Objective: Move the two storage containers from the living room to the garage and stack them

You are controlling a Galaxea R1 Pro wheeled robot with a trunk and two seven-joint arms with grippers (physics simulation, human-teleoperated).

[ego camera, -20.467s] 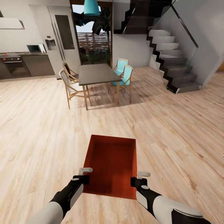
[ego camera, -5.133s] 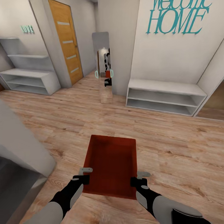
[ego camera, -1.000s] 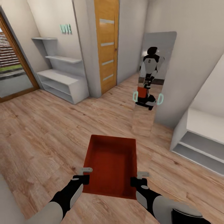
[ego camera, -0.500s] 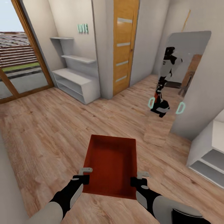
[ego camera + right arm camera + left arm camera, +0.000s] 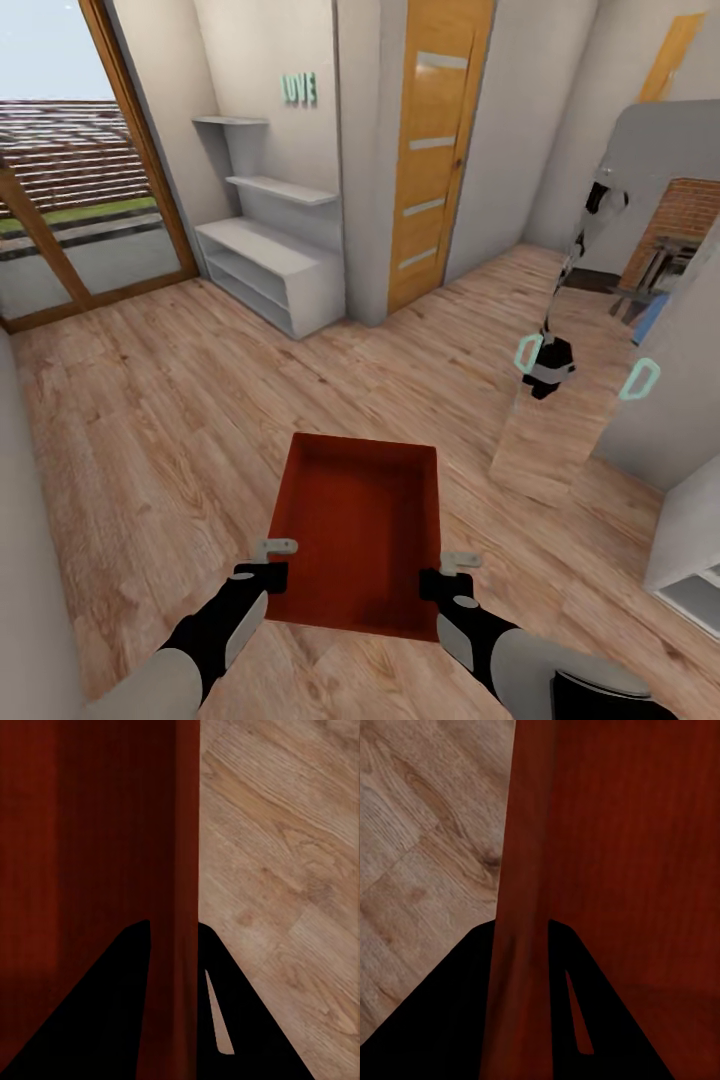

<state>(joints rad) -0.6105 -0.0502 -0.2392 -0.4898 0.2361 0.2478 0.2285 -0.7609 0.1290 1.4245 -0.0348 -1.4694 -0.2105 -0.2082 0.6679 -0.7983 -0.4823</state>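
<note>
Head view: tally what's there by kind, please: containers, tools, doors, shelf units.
Storage container: 1
Tools: 2, left tool, right tool
Wooden doors: 2
Glass door: 1
White shelf units: 2
Total: 8

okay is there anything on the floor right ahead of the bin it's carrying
Nothing visible directly ahead: the storage container, held by the left gripper and right gripper, faces bare wood floor. White shelves and a closed wooden door stand farther off; a mirror stands ahead-right.
</note>
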